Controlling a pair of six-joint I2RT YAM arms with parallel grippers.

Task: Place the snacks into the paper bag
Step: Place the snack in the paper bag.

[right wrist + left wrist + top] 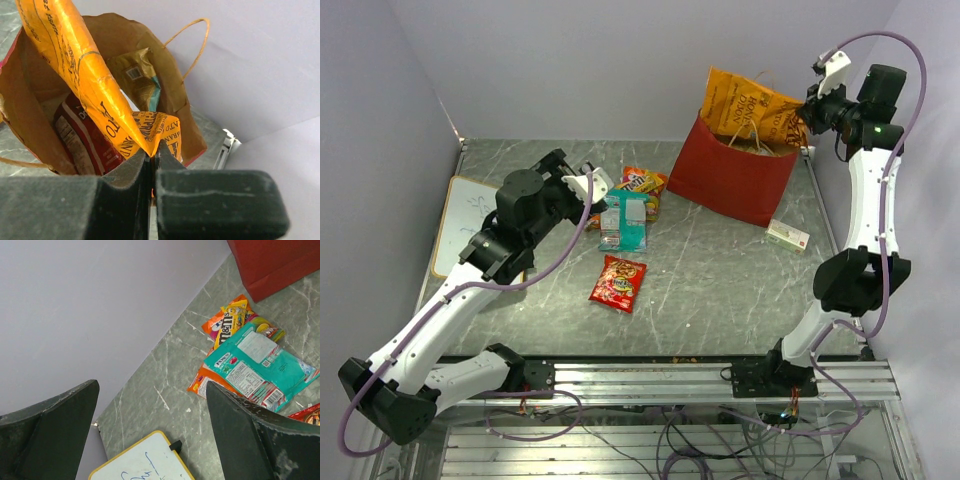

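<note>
The red paper bag (730, 175) stands at the back right, its kraft inside (30, 115) open. My right gripper (807, 112) is shut on a corner of the large orange Kettle chip bag (95, 85), which hangs half inside the bag's mouth (745, 105). A red Doritos bag (82, 137) and a tan bag (137, 75) sit inside. My left gripper (595, 190) is open and empty above the table. Beside it lie the teal pack (260, 365), an orange M&M's pack (227, 322), an orange pack (202, 382) under the teal one, and a small red pack (618, 282).
A flat white board (470, 225) with a yellow rim lies at the left edge, also in the left wrist view (145, 460). A small white box (787, 236) lies right of the paper bag. Grey walls close the back and sides.
</note>
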